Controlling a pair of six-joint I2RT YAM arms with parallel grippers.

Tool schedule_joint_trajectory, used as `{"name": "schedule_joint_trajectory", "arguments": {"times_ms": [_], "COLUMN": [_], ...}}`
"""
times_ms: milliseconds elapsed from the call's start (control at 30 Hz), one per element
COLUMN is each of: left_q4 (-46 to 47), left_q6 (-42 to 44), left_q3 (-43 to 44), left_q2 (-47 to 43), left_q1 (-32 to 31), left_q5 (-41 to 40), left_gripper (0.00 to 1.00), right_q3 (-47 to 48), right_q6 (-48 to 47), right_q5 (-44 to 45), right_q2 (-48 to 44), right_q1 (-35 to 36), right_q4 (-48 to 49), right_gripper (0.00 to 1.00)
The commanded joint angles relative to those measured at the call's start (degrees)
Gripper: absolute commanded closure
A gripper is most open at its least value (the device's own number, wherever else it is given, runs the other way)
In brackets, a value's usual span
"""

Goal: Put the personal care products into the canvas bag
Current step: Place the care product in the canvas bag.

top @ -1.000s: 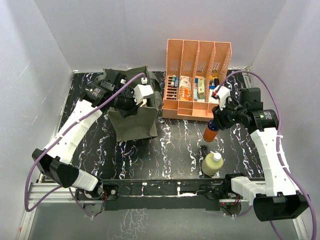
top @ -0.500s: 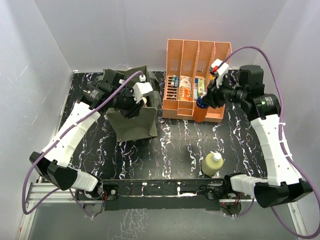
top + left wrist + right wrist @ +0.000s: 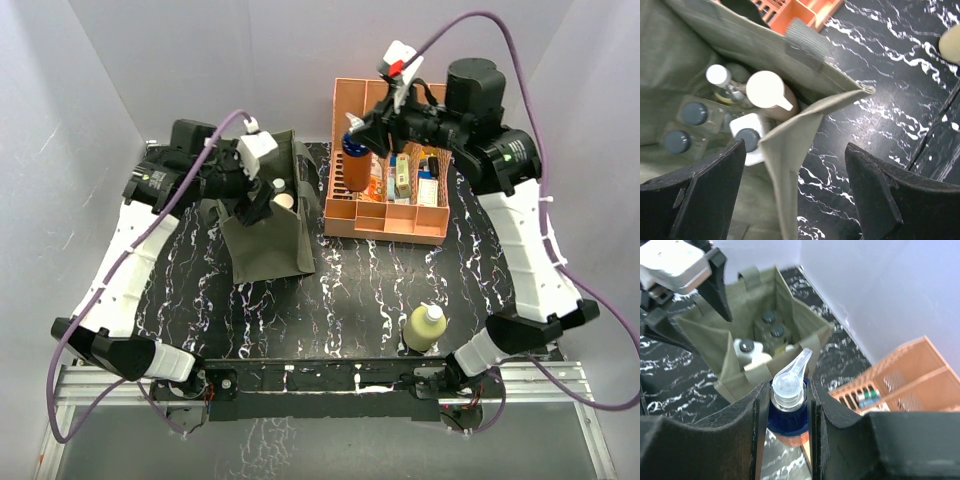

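Containers. The canvas bag stands upright with its mouth wide, directly beneath the left gripper. That gripper's fingers are apart and straddle the bag's near wall without pressing on it, one finger over the inside and one over the counter.

Inside the bag, under the inner finger:
- a beige bottle with a pale pump top
- a white bottle with a dark grey cap, touching the beige one
- two clear bottles with dark caps, side by side
- a small white-topped item behind these, too crowded to identify

The right gripper is clamped on the orange-and-blue bottle, fingers on either side of its blue shoulder, clear spout uppermost. In the overhead view this bottle hangs below the gripper, raised in front of the left compartment of the peach organiser. The bag lies ahead of the gripper's fingertips, well apart.

The organiser's slots hold small boxes and tubes, just below and beside the right gripper.

Surface. The counter is black with white marbling. A pale yellow bottle stands upright on it, well apart from both grippers, near the arm bases.

Room. Plain pale walls enclose the counter on three sides.
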Motion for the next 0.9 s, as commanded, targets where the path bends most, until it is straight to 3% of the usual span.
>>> {"name": "schedule_joint_trajectory", "arguments": {"times_ms": [0,167,300,400,667,867], "left_q4": [0.2,1.4,1.3,1.3,-2.5,-2.8], "left_q6": [-3.8,-7.2,-7.4,-6.7,-2.3,0.0], "left_q3": [5.5,6.9,6.2,4.5,1.8,0.2], "left_q2": [-2.8,-2.5,-3.9,-5.7,-7.9,-7.5], "left_q1": [4.8,12.7,16.5,19.0,20.9,20.9], "left_q5": [4.0,7.9,10.9,13.2,21.9,24.3], "left_gripper": [0.21,0.20,0.20,0.20,0.21,0.23], "right_q3": [12.3,22.7,34.4,38.0,37.5,29.8], "right_q6": [1.0,-0.8,0.1,0.3,3.8,4.5], "right_q5": [3.5,6.4,6.1,6.5,5.6,5.0], "right_q2": [4.2,10.2,18.6,22.4,26.9,26.2], "right_q1": [6.5,13.7,15.8,16.7,17.3,18.5], "right_q4": [5.7,6.9,5.2,6.1,10.4,13.5], "right_gripper": [0.92,0.92,0.92,0.92,0.92,0.92]}}
